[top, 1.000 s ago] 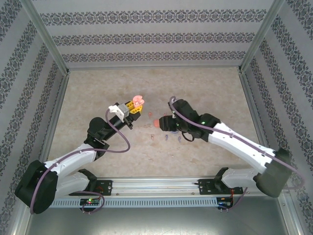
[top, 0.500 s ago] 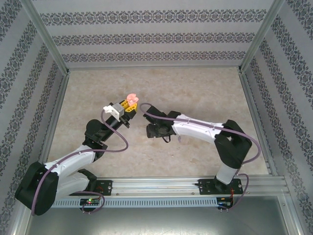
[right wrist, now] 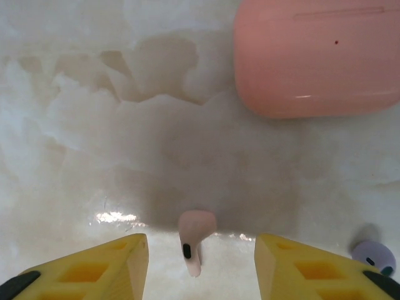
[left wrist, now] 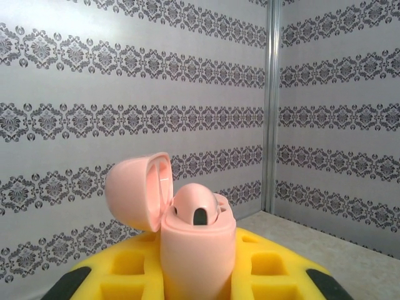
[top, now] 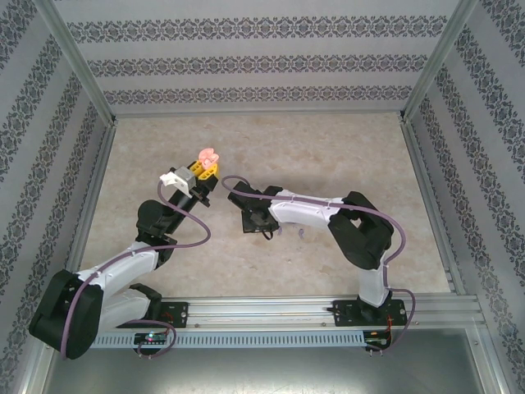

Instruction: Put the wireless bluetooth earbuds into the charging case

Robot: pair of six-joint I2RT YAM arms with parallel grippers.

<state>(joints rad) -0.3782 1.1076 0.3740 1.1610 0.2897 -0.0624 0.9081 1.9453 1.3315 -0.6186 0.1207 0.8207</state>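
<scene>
My left gripper (top: 203, 167) is raised above the table and shut on an open salmon-pink charging case (top: 207, 155). In the left wrist view the case (left wrist: 197, 253) stands upright between the yellow fingers (left wrist: 275, 272). Its lid (left wrist: 134, 194) is flipped back to the left, and one pink earbud (left wrist: 195, 206) sits in it. My right gripper (top: 253, 220) points down at the table. Its jaws (right wrist: 200, 250) stand open on either side of a loose pink earbud (right wrist: 195, 230) lying on the surface, touching neither finger.
A second pink case (right wrist: 315, 56), closed, lies on the table just beyond the right gripper. A purple earbud (right wrist: 374, 256) rests beside the right finger (right wrist: 312, 269). Patterned walls and metal posts (top: 90, 90) enclose the marbled table (top: 328, 148).
The right arm has folded and carried its gripper leftward and down over the loose earbud, its jaws narrowing. The left gripper has drifted up and left with the open case.
</scene>
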